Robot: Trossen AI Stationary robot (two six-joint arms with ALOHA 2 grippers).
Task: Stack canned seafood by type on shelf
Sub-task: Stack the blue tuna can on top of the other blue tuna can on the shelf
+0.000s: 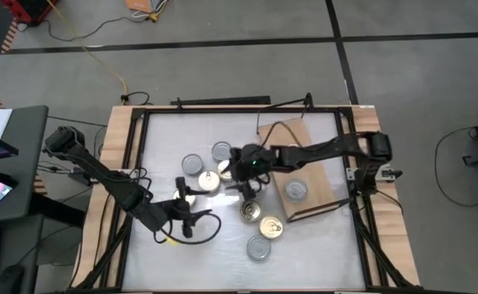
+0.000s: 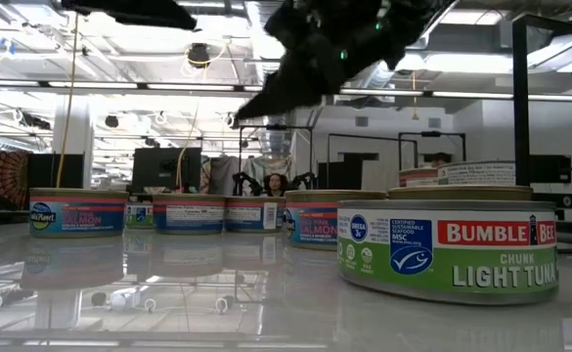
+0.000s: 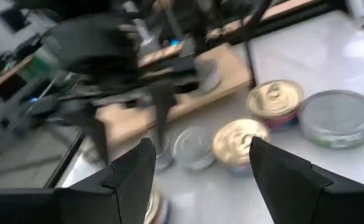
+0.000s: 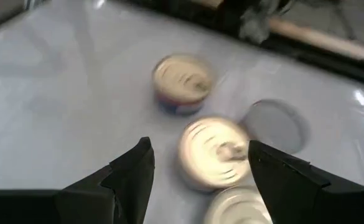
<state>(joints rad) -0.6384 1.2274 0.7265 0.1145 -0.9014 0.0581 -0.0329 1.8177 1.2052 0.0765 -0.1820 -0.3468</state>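
— Tins (image 1: 222,175) on the table, where are they?
— Most lie in a group at the middle of the white tabletop (image 1: 304,245); one silver tin (image 1: 295,190) is on the shelf (image 1: 320,175).
— And the grippers?
— The right gripper (image 1: 247,184) hangs over the group, fingers apart, holding nothing. The left gripper (image 1: 191,193) is beside it, also spread and empty.

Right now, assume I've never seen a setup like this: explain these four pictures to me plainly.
Two dark robot arms work at a white table. One picture looks straight down, one looks level across the tabletop, and two come from cameras on the wrists. Round seafood tins sit loose on the table; one silver-lidded tin already rests on the wooden shelf board. The right gripper hangs open over the loose tins, holding nothing. The left gripper, also open and empty, waits beside them.
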